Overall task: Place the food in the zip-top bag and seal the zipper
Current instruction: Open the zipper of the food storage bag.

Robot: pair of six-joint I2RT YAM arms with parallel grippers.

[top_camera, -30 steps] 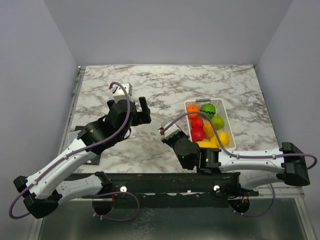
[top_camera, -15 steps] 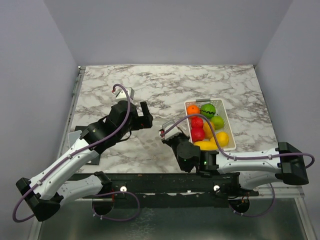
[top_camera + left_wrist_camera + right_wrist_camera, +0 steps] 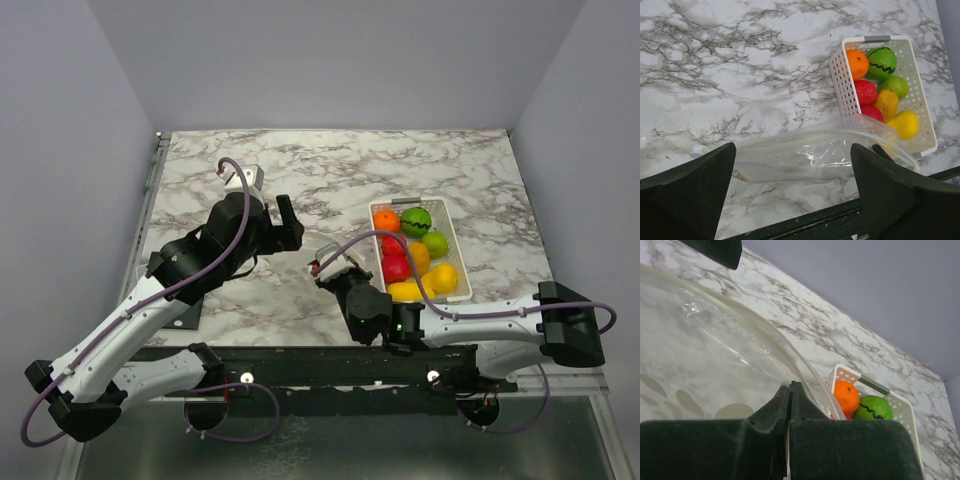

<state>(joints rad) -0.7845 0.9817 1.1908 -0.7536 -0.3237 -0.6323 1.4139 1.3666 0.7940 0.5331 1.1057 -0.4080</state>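
Observation:
The zip-top bag [image 3: 810,152] hangs see-through above the marble, its mouth towards the white tray [image 3: 839,80]. My right gripper [image 3: 791,386] is shut on the bag's edge beside the zipper [image 3: 807,367], which curves up past the jaws. The food sits in the tray: an orange [image 3: 857,64], a striped green ball [image 3: 882,62], red pieces [image 3: 865,92] and yellow ones [image 3: 905,123]. My left gripper [image 3: 792,162] hangs wide open just above the bag, nothing between its fingers. From above, the left gripper [image 3: 288,222] is left of the right gripper [image 3: 322,268].
The tray [image 3: 459,255] stands at the right of the marble table, close to the right gripper. A black rail [image 3: 805,225] runs along the table's near edge, just below the bag. Grey walls enclose the table on three sides.
The right arm has shifted a little to the left, keeping its grip on the bag's edge. The left gripper has stayed open and barely moved.

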